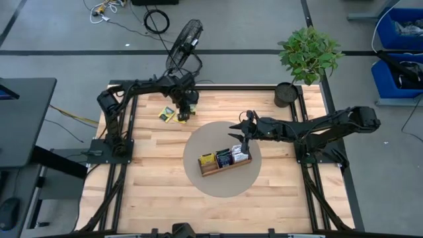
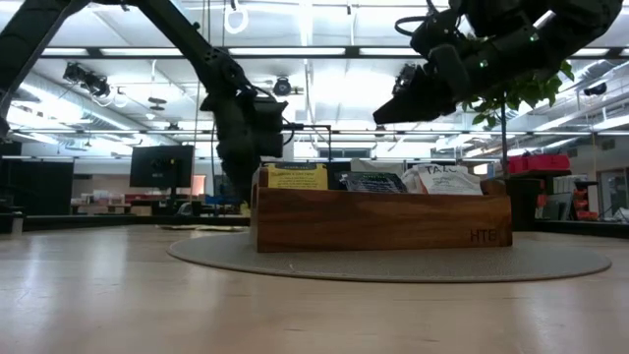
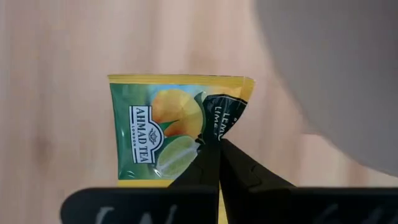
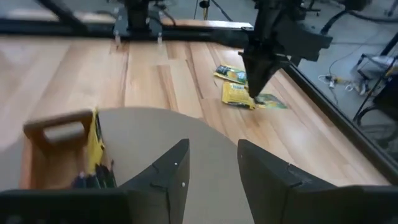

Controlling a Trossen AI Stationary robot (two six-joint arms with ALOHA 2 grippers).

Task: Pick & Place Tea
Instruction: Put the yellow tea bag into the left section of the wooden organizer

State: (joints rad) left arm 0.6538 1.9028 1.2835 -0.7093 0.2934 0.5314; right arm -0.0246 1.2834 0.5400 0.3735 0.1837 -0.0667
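A yellow-and-green tea sachet point(image 3: 161, 127) is held up off the wood near the table's far edge, beside two more sachets point(image 1: 167, 114). My left gripper point(image 3: 217, 148) stands over it, pointing down, shut on it; the right wrist view shows this left gripper point(image 4: 254, 92) from afar. The brown wooden tray point(image 1: 227, 168) sits on a round grey mat point(image 1: 218, 186) and holds upright sachets point(image 2: 297, 177). My right gripper point(image 4: 211, 167) hovers open above the mat just beyond the tray point(image 4: 59, 126), touching nothing. My left gripper pinches the yellow-and-green sachet between its two fingertips point(image 3: 205, 163) at one side edge point(image 3: 214, 127), which is crumpled and bent up toward the fingers. The fingers come from above, pointing down. The rest of the sachet is lifted off the wood.
A potted plant point(image 1: 285, 94) stands at the table's far right corner. The left arm's base point(image 1: 112, 149) sits at the left edge and the right arm's base point(image 1: 317, 155) at the right edge. Bare wood point(image 1: 158, 192) lies near the front edge.
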